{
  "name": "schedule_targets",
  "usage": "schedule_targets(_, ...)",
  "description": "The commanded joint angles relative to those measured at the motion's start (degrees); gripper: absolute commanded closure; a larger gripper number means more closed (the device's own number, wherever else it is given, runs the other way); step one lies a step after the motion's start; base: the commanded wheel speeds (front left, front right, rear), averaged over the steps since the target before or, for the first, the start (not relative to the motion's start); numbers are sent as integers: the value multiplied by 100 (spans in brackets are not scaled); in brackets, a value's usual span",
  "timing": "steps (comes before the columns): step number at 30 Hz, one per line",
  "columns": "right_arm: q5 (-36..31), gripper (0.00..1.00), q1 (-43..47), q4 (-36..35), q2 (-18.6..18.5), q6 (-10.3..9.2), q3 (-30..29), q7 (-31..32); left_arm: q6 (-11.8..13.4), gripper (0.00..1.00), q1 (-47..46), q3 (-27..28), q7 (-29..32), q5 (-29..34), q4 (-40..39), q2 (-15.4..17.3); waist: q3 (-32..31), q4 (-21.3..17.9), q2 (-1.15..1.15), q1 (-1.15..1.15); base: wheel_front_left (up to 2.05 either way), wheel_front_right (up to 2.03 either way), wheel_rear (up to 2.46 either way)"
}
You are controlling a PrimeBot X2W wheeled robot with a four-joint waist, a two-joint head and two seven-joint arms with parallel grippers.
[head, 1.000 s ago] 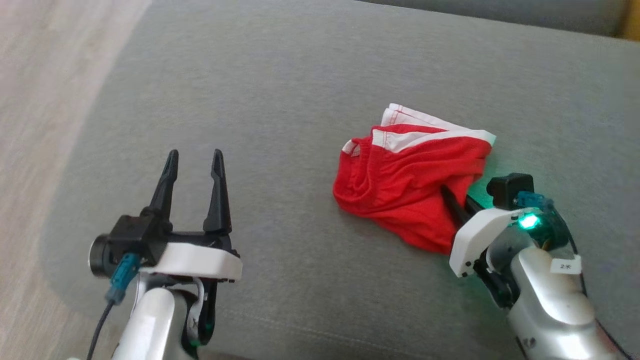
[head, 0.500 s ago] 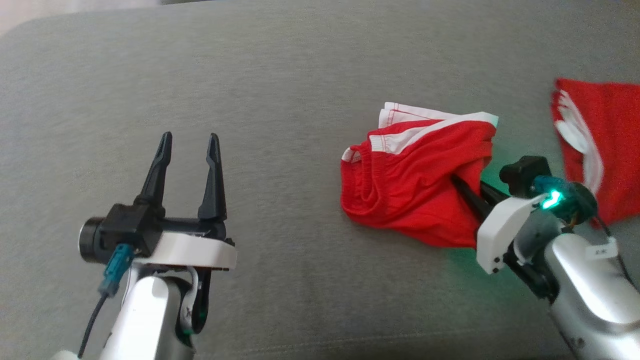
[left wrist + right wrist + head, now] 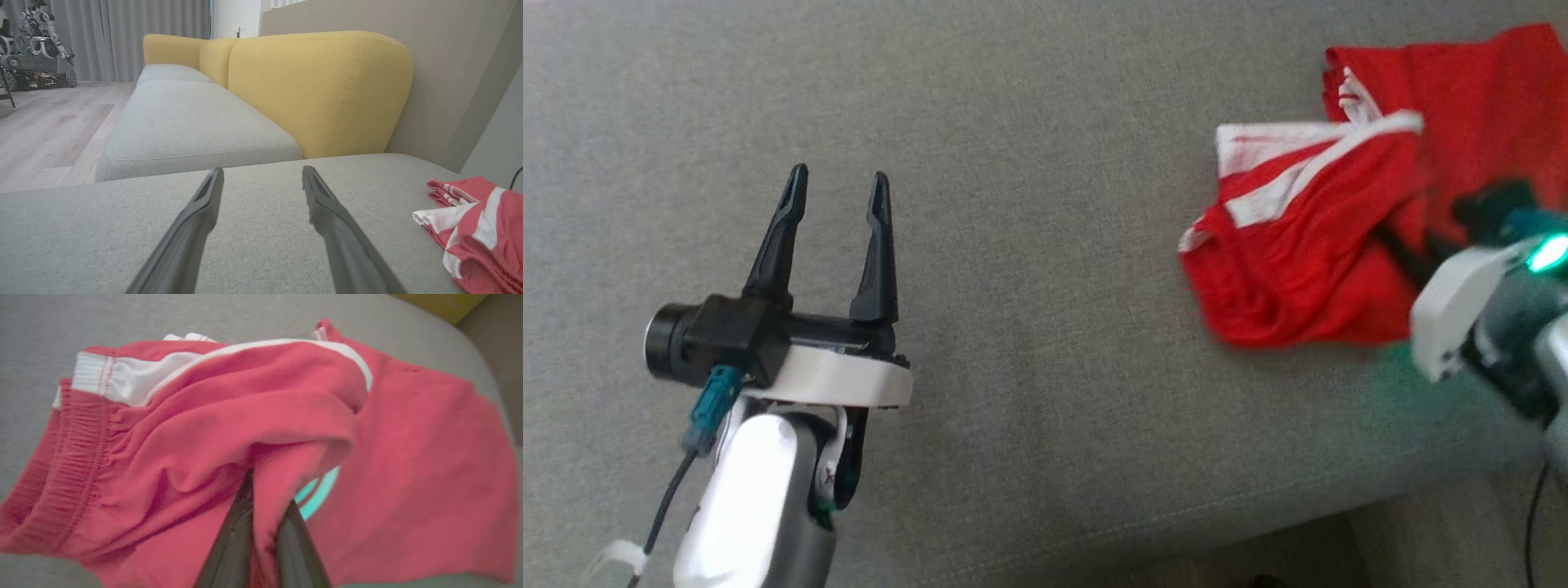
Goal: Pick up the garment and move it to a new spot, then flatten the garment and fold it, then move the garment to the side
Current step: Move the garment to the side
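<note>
**Red shorts** (image 3: 1290, 269), one. They have a gathered waistband (image 3: 81, 465) and white stripes (image 3: 122, 379). They lie bunched on the grey seat cushion (image 3: 1045, 122), at the right of the head view and near the cushion's front edge. One fold is raised and caught between the right arm's fingers.

**Second red cloth** (image 3: 1486, 82), one. It lies flatter, behind and to the right of the red shorts, and meets them along one side. Whether it is a separate garment cannot be told.

**Right gripper** (image 3: 265, 498), one. Its two dark fingers are drawn almost together and clamped on the fold of the red shorts, with the tips buried in the fabric. One green light (image 3: 1547, 253) glows on its wrist.

**Left gripper** (image 3: 839, 184), one. Its two dark fingers are spread wide with nothing between them. It hangs over bare cushion at the left of the head view, well apart from the red shorts.

**Seating, left wrist view.** There are three grey seat cushions in a row, counting the one under the grippers, and three yellow back cushions (image 3: 318, 90) stand behind them.

**Surroundings, left wrist view.** There is a wooden floor (image 3: 49, 122) to the left of the seats and grey curtains (image 3: 122, 36) beyond.
</note>
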Motion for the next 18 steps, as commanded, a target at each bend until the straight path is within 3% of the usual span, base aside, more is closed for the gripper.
schedule_targets(1,-23,100,-195,-129,-311,-5,10,7,-9,0,-204,162,31,89,-221,105,119,-57,0,0,0,0,0)
schedule_targets(11,-21,100,-1149,96,-1439,-5,37,-119,-36,0,-484,123,62,126,-273,192,592,-85,0,0,0,0,0)
schedule_targets(18,-252,100,-1778,713,-1587,-5,52,-152,-67,0,-709,66,99,167,-321,245,911,-161,0,0,0,0,0)
